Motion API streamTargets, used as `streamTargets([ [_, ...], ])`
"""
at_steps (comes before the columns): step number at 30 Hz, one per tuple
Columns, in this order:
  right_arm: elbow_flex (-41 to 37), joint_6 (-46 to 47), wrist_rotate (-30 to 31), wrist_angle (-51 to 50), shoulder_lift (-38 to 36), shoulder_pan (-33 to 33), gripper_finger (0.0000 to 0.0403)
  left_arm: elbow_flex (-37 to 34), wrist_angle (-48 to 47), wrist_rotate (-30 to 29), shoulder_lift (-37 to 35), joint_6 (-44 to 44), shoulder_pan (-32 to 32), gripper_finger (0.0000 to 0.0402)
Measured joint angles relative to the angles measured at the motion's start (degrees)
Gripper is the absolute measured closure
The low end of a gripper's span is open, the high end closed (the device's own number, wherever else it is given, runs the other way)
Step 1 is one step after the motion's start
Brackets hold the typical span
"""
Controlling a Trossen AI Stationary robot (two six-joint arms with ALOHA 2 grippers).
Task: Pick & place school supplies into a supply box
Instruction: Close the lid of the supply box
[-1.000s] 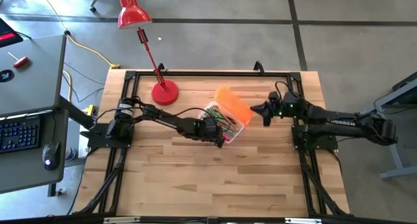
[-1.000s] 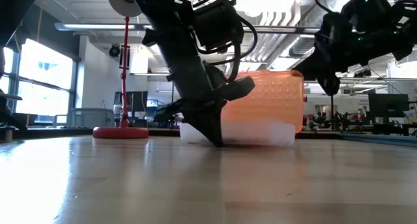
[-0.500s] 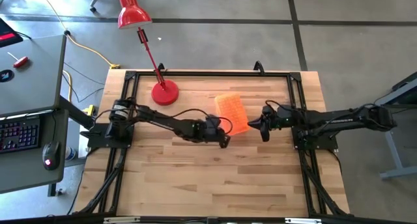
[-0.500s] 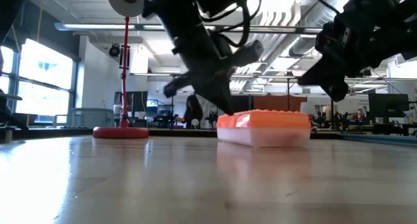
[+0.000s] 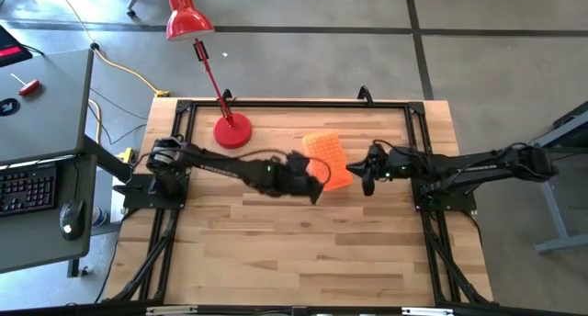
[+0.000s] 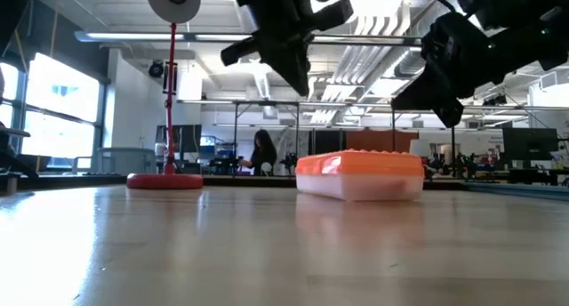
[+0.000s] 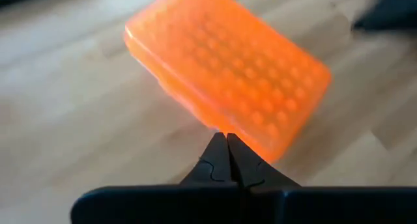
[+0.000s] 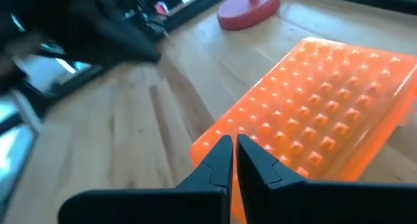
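The box [image 5: 328, 159] is seen lying flat on the wooden desk [image 5: 276, 252], near the middle and a bit toward the back. Its orange lid [image 6: 360, 163] is shut on top, and the clear bottom part sits on the wood. Small bumps in rows are seen all over the lid in both wrist views. What is inside the box cannot be made out.

The left claw [image 5: 310, 179] is held just beside the box, on its left side as seen from above. In the low view the left claw [image 6: 298, 70] is seen lifted up in the air, above the box and not touching it. In the left wrist view its two dark fingers [image 7: 216, 164] are pressed together at the tips, and nothing is held between them. The box [image 7: 228, 71] is seen just past those tips.

The right claw [image 5: 364, 172] is held close to the other side of the box. In the low view it [image 6: 442, 101] is also up above the desk and is not touching the lid. In the right wrist view its fingers [image 8: 221, 160] are nearly closed, with only a thin gap left, and nothing is held. The box [image 8: 313, 126] is seen right in front of them.

A red lamp [image 5: 210, 73] is standing at the back left of the desk, well apart from the box.
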Motion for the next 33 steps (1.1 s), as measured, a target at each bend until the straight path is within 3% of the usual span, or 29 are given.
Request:
streamTargets([
  [5,2.7,-3.8,3.5,-0.3,8.5,1.7,0.0403,5.1,-1.8,0.6,-0.1,6.5,6.7,0.0379],
  [13,5.5,-5.6,6.7,-0.1,18.5,5.2,0.0403,4.2,3.6,7.9,2.6,12.7,15.3,0.0392],
  [20,7.8,-7.2,8.4,0.0,20.0,5.6,0.0403,4.3,9.6,15.4,9.3,13.9,17.6,0.0375],
  [25,7.9,-7.2,8.4,-0.7,20.0,5.6,0.0403,4.3,9.6,16.1,11.9,13.8,18.2,0.0392],
  [33,7.8,-5.7,9.0,-7.2,20.2,5.5,0.0403,4.3,9.3,17.2,12.1,13.3,18.4,0.0377],
])
